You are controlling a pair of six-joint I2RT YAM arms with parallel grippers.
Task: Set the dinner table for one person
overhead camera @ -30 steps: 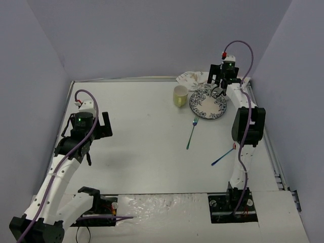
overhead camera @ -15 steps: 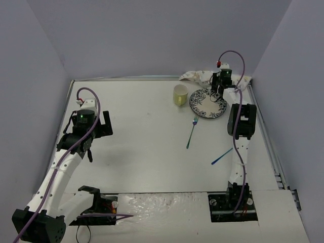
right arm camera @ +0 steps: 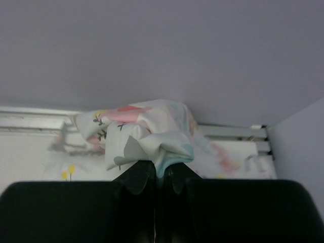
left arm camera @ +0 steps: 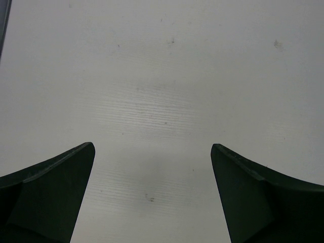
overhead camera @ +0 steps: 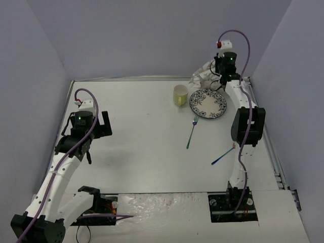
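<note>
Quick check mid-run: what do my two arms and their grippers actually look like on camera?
Both arms are white links with black joint housings. The left arm and right arm each carry a looping purple cable ending at a red-and-white connector, and a green light glows on each wrist. The left gripper and right gripper have dark, matte, wedge-shaped fingers.

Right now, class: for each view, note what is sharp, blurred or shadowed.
Top external: evenly lit, plate pattern legible. Left wrist: fingers soft-edged, tabletop grain crisp. Right wrist: cloth in focus, right gripper underexposed, nearly featureless black.
</note>
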